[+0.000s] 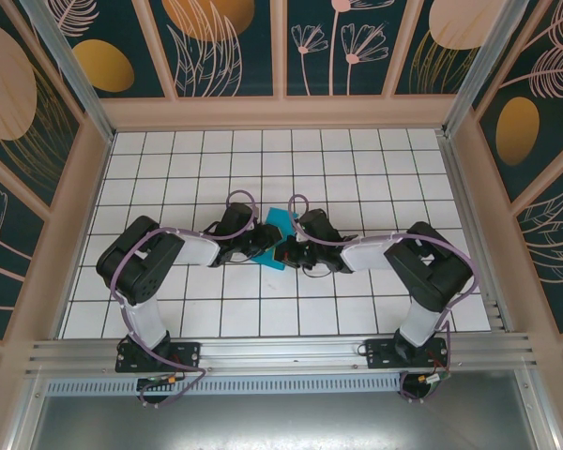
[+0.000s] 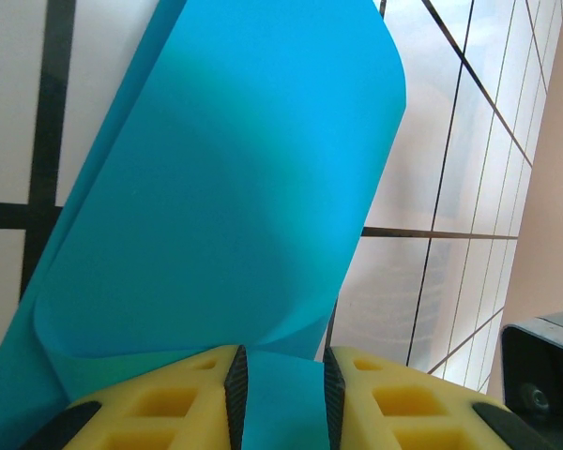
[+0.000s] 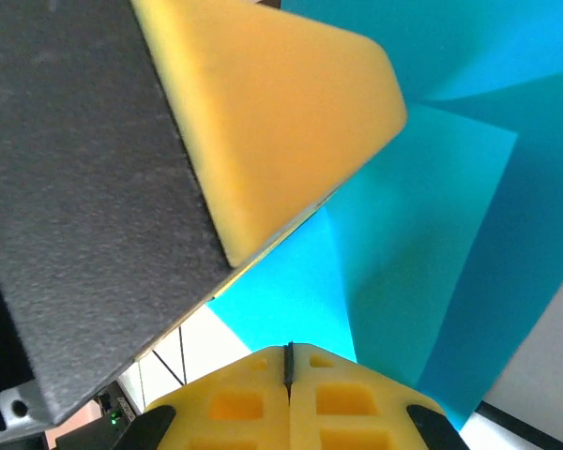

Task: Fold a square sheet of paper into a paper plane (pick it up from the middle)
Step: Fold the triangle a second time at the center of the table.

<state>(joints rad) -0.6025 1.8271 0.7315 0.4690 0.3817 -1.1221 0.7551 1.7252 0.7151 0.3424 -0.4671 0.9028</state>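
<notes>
Left pincer [image 2: 281, 367] and right pincer [image 3: 289, 361] meet tip to tip and share the blue square sheet of paper [image 2: 225, 187], with the white tiled floor [image 1: 357, 169] below them.

Left pincer's yellow fingers [image 2: 394, 394] stand a little apart with a bent bit of the sheet lying loose below and between them. The right pincer is closed tight, its tips against the sheet just under the other pincer's finger, maybe to press a fold. I cannot tell if paper is nipped inside. A crease [image 3: 342, 281] runs up from the right pincer. No words or labels show anywhere.
</notes>
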